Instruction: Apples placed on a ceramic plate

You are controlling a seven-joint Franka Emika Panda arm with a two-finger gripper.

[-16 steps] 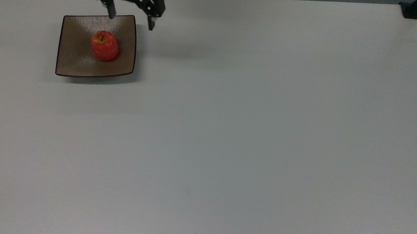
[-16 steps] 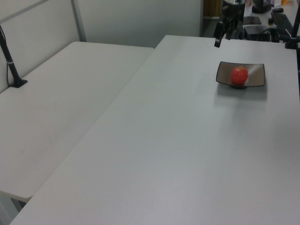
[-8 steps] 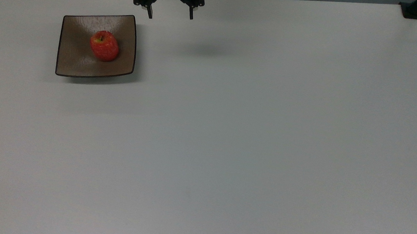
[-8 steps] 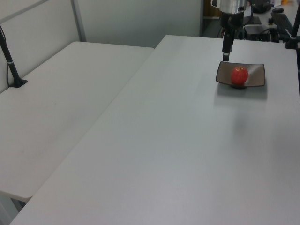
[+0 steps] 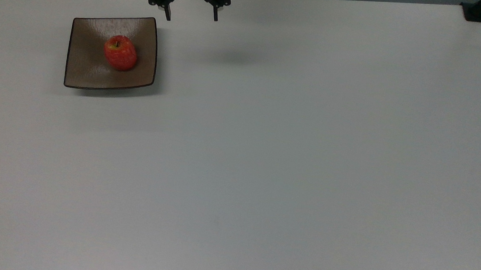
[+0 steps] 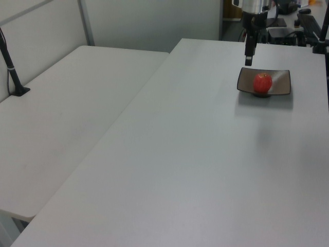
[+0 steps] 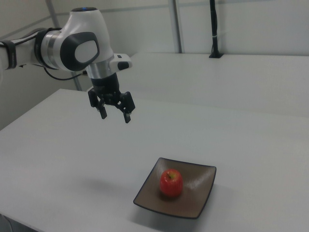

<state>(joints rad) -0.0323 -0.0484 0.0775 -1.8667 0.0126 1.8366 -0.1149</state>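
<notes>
The ceramic plate (image 7: 193, 205) looks glossy, brown with a thin dark rim, and its middle has a fine streaked texture that catches the light. The apple (image 7: 171, 182) on it has smooth red skin with a soft shine. The surface (image 5: 264, 153) is matt white and smooth, while the arm (image 7: 79, 46) has a shiny white shell and the gripper (image 7: 115, 113) looks matt black.

The apple (image 5: 120, 53) sits in the ceramic plate (image 5: 84, 69), near the top view's upper left of the surface (image 5: 264, 153). The hand (image 5: 191, 18) hangs above the surface, to the top view's right of the plate.
</notes>
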